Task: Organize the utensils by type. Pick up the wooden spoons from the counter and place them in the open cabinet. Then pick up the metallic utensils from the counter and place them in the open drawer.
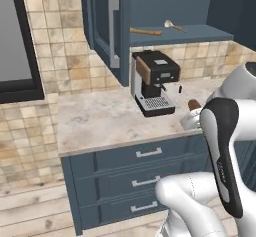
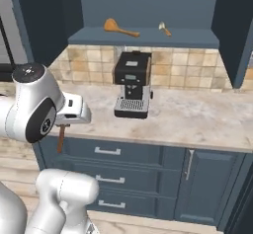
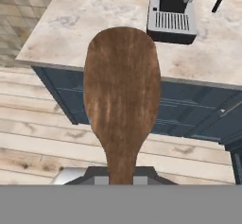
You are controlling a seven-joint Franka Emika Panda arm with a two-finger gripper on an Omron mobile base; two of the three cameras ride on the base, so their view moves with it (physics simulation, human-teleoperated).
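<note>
Two wooden spoons are lying on the floor of the open cabinet [image 2: 143, 38]: the large orange spoon [image 2: 118, 28] to the left and the small cream-bowled spoon [image 2: 164, 27] to the right, well apart from each other. In the left base view the same pair, the orange spoon [image 1: 146, 31] and the cream-bowled spoon [image 1: 174, 26], is sitting above a black coffee machine [image 1: 154, 81] that is standing on the marble counter [image 1: 100, 118]. The gripper [image 2: 63, 125] is pinching the short dark brown spoon [image 3: 122, 95] by its handle, its fingers pressed together on it. Seen from the hand, the spoon's broad head is pointing away toward the counter edge and the dark blue drawer fronts [image 3: 189, 114] below it, over a pale plank floor [image 3: 42, 142]. From the right base view the brown spoon [image 2: 61, 138] is hanging beneath the gripper, in front of the counter's left end and the top drawer front. From the left base view its head [image 1: 193, 104] is peeking out beside the arm, over the counter's right part.
</note>
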